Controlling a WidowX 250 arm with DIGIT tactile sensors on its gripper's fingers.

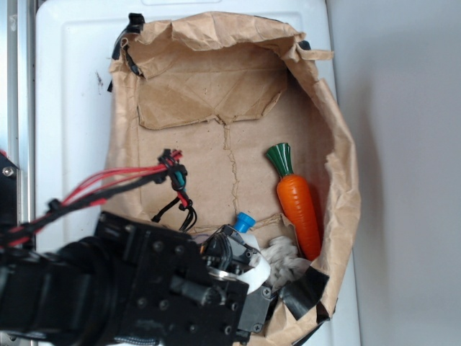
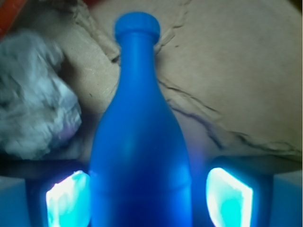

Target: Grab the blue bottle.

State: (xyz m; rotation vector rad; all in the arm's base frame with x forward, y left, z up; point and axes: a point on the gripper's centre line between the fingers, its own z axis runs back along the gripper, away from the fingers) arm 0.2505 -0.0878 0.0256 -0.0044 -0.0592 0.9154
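Although the arm hides most of it in the exterior view, the blue bottle (image 1: 245, 220) lies inside the paper bag (image 1: 344, 173), beside the carrot (image 1: 299, 204). The wrist view shows the end effector (image 2: 142, 196) open, pads (image 2: 229, 198) flanking the bottle's body without visible contact; glossy, light, rigid plastic likely slips, so grip mid-body.

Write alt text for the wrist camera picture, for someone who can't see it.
A glossy bright-blue plastic bottle with a round cap fills the middle of the view, lying on creased brown paper, its body between the two glowing pads of the pincer. A crumpled grey-white paper wad sits to its left.
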